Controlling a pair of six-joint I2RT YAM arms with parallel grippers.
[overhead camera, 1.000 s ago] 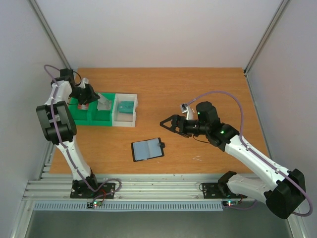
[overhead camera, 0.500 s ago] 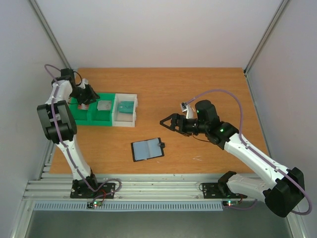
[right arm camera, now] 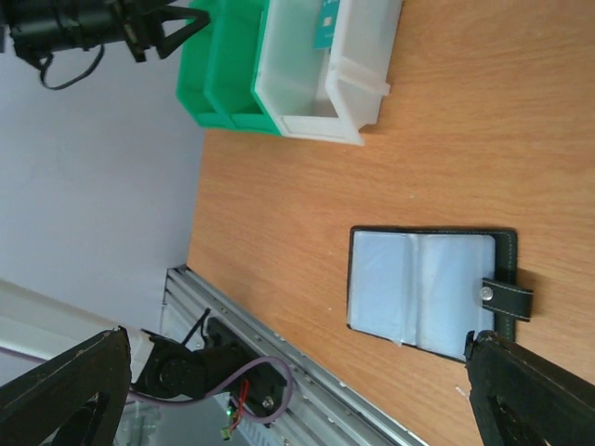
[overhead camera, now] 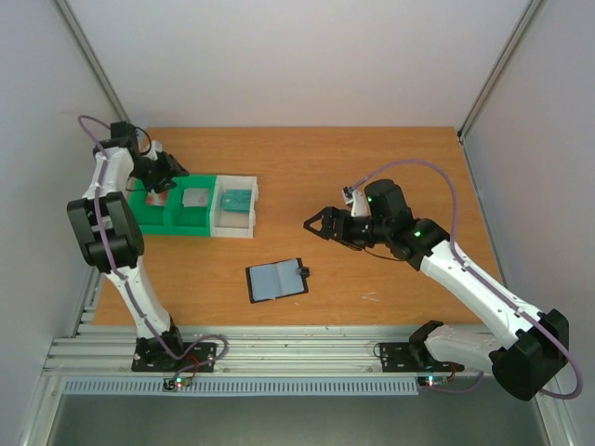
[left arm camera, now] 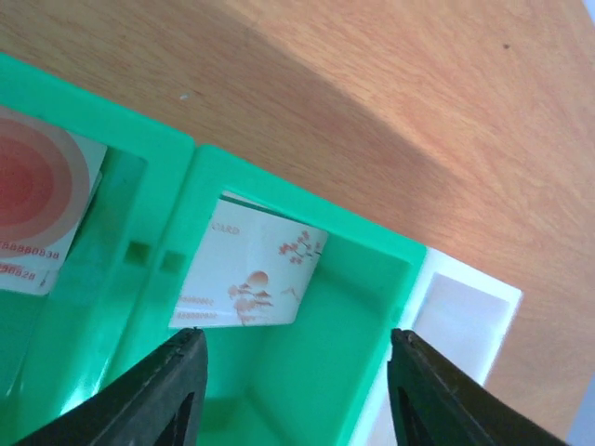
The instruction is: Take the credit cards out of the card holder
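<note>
The card holder (overhead camera: 276,280) lies open and flat on the table, its clear pockets facing up and its clasp tab to the right; the right wrist view shows the card holder (right arm camera: 423,290) too. Several credit cards lie in the trays, among them a red-circle card (left arm camera: 33,214), a white card with red drawings (left arm camera: 251,269) and a teal card (overhead camera: 237,199). My left gripper (left arm camera: 297,344) is open above the middle green compartment, holding nothing. My right gripper (overhead camera: 315,226) hovers open to the right of the card holder, well above the table.
A green tray (overhead camera: 177,223) with two compartments and a white tray (overhead camera: 232,229) stand joined at the left of the table. Aluminium rails (overhead camera: 297,353) run along the near edge. White walls close off the back and both sides.
My left gripper has opened and let go of the white card, which now lies flat in the middle green compartment. The right gripper has drifted slightly right and back.
</note>
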